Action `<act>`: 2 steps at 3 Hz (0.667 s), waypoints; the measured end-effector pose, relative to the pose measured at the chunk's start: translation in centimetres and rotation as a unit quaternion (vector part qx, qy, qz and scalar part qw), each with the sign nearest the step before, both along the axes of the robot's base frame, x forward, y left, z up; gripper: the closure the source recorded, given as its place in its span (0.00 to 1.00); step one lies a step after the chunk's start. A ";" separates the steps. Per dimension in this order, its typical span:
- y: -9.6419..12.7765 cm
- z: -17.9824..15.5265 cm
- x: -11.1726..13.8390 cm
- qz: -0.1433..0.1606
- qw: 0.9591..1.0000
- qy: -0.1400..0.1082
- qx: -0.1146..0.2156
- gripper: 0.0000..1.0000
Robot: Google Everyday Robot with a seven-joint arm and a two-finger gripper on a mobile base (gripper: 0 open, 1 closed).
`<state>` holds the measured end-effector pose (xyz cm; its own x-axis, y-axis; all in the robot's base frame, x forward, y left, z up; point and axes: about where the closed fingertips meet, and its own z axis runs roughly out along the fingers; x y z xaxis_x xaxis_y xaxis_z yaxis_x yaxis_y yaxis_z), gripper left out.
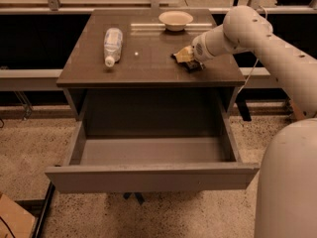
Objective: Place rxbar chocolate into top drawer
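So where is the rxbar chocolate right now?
The rxbar chocolate sits on the cabinet top, right side of the camera view, at the gripper, in front of the pale bowl and above the open top drawer.

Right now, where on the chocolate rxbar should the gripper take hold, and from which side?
Probably across its narrow width, coming from above: the rxbar chocolate lies flat on the cabinet top, leaving only its long edges to pinch. The gripper sits over it, hiding most.

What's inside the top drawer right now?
The top drawer stands open; its visible floor is bare, though its own front hides the nearest strip. The gripper is up on the cabinet top at the rxbar chocolate.
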<state>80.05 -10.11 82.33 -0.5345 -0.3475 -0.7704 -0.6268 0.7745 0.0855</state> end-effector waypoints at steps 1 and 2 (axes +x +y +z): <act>0.0 0.0 0.0 0.000 1.000 0.000 0.000 0.04; 0.0 0.0 0.0 0.000 1.000 0.000 0.000 0.00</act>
